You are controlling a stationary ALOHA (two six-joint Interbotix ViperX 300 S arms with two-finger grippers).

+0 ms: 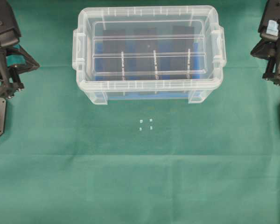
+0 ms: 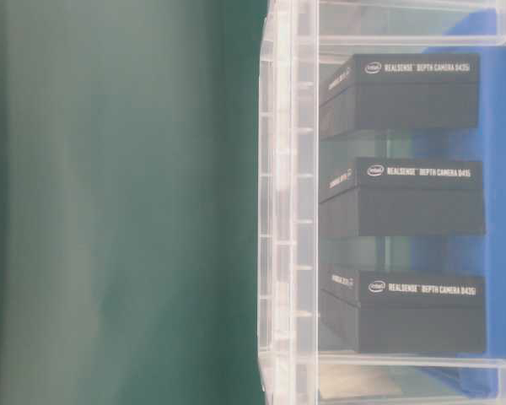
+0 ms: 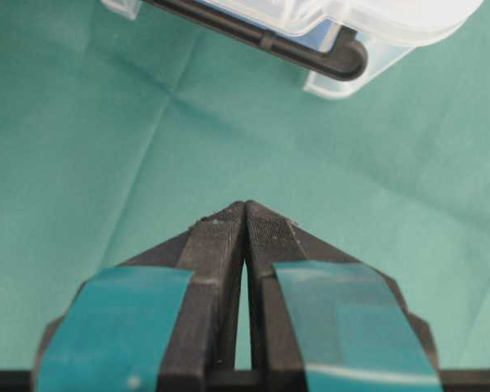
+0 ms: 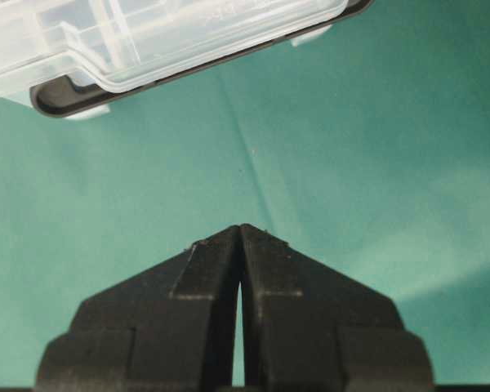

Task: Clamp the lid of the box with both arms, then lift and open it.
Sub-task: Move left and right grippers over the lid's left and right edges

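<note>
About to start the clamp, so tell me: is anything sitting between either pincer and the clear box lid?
Nothing visible. The left pincer and right pincer are both shut, with only bare green cloth between them and the flat clear plastic lid on the box.

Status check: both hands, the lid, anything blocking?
Left hand and right hand shut, empty, parked wide of the box. Lid on, untouched. Nothing in the way.
</note>
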